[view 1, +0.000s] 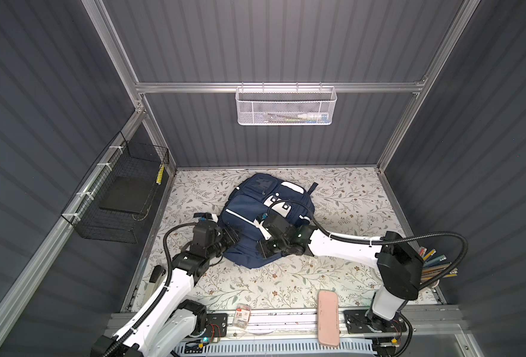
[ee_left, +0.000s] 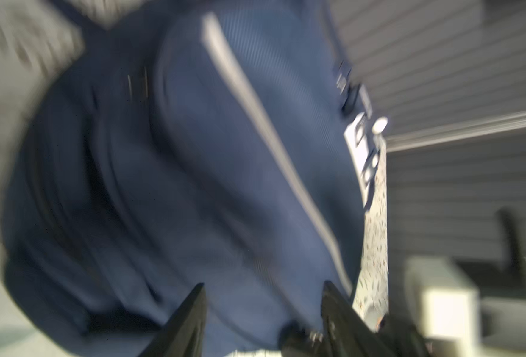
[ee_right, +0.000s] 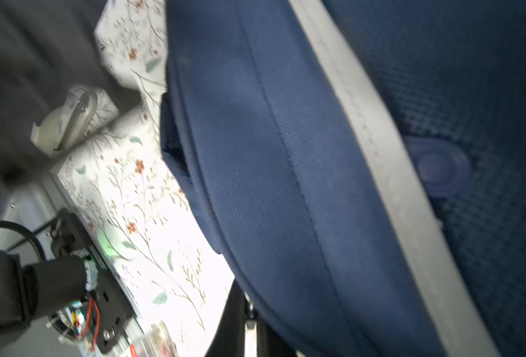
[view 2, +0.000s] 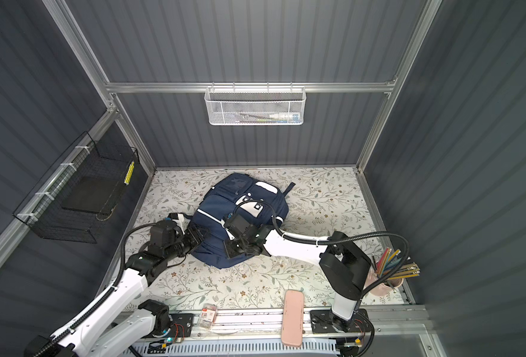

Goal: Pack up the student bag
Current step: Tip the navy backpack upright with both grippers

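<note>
Pink pencil case [view 1: 328, 318] nearest, at 6 o'clock rim of surface [view 1: 332, 210]. Student bag [view 1: 246, 222] flat mid-surface, top toward 6 o'clock, looks zipped. Left gripper [ee_left: 266, 293] at bag's 8 o'clock side: fingers [ee_left: 193, 321] spread, nothing held. Right gripper [ee_right: 247, 315] at bag's 6 o'clock edge: fingers closed tight; whether on zip pull, cannot tell. Likely step: open main pocket. Advice: left pins fabric beside seam, right draws low along seam, so bag stays put
</note>
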You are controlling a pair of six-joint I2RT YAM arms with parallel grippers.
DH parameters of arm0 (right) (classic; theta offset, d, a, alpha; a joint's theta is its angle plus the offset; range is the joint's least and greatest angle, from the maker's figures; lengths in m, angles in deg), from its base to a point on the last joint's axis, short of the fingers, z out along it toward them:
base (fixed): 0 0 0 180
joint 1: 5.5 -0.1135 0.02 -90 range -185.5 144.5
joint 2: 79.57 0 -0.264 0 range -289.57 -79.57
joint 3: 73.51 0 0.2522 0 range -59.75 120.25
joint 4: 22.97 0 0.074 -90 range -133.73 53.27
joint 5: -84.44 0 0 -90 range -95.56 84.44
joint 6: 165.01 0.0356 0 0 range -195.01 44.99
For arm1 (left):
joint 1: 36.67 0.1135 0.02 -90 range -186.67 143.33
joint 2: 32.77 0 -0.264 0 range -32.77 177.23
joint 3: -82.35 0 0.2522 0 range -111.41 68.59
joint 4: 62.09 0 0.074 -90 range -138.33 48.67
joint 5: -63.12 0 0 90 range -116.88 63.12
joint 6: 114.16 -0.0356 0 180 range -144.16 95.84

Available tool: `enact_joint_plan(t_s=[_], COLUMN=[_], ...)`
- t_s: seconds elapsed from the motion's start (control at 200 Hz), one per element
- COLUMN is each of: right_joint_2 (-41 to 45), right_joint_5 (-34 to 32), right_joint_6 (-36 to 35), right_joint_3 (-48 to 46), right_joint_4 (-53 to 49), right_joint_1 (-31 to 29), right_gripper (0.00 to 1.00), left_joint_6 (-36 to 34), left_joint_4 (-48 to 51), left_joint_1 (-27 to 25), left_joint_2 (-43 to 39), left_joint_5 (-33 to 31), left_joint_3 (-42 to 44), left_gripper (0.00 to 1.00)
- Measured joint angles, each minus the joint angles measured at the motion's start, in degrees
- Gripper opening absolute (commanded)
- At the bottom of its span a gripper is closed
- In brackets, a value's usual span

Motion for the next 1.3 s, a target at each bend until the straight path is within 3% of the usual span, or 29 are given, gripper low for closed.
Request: enact_joint_plan(t_s=[0.15, 0.22, 0.295, 0.365, 0.55, 0.72, 0.941, 0.961, 0.996, 1.021, 1.061, 1.101, 1.221, 1.301], right_joint_2=[-0.17, -0.17, -0.17, 0.09, 5.27, 12.11, 7.63, 6.99, 6.4, 6.29, 6.67, 7.61, 14.03, 20.98], right_joint_5=[-0.22, -0.39, -0.87, -1.95, -1.09, 1.95, 8.85, 8.92, 8.96, 7.69, 5.31, 2.62, -5.05, -10.32], right_joint_6=[0.02, 0.02, -0.09, -0.46, -2.97, -8.48, -16.0, -16.44, -16.76, -17.05, -17.2, -17.4, -18.67, -19.3], right_joint_3=[-0.44, -1.09, -1.75, -2.32, -7.96, -11.17, -4.09, -3.34, -2.62, -2.51, -2.82, -3.76, -8.83, -13.64], right_joint_4=[0.74, 1.03, 0.87, -0.31, -1.42, -5.07, -11.41, -11.85, -12.2, -12.2, -12.33, -11.89, -9.79, -6.75], right_joint_1=[-0.46, -0.66, -0.72, -0.52, 3.41, 13.25, 20.02, 20.35, 20.76, 21.0, 22.32, 24.26, 28.55, 29.33], right_gripper=[0.0, 0.0, 0.0, 0.0, 0.0, 0.0, 0.02, 0.1, 0.32, 0.44, 0.54, 0.61, 0.78, 0.89], left_joint_6=[3.56, 4.11, 4.76, 3.91, 2.54, 1.16, 1.2, 1.2, 1.09, 0.87, 0.57, 0.09, -4.22, -11.89], left_joint_4=[-4.42, -7.98, -11.28, -10.84, -10.08, -8.61, -13.84, -14.4, -15.21, -15.28, -15.19, -15.02, -12.35, -8.39], left_joint_1=[-2.12, -2.89, -4.24, -5.22, -5.95, -4.9, -5.14, -5.14, -5.07, -4.98, -4.55, -4.26, -3.93, -3.91], left_joint_2=[4.39, 8.94, 14.21, 17.73, 17.05, 13.27, 14.67, 14.91, 15.3, 15.41, 15.08, 14.58, 11.87, 9.16], left_joint_5=[0.42, 0.87, 0.74, 0.04, 0.44, 1.84, 4.79, 4.98, 5.4, 5.92, 7.02, 7.89, 8.96, 4.87], left_joint_3=[0.5, -0.66, -2.19, -3.67, -4.68, -4.63, -4.24, -4.22, -4.22, -4.22, -3.87, -3.58, -4.68, -7.54], left_gripper=[0.67, 0.62, 0.38, 0.0, 0.0, 0.0, 0.0, 0.11, 0.41, 0.57, 0.81, 0.98, 1.0, 1.0])
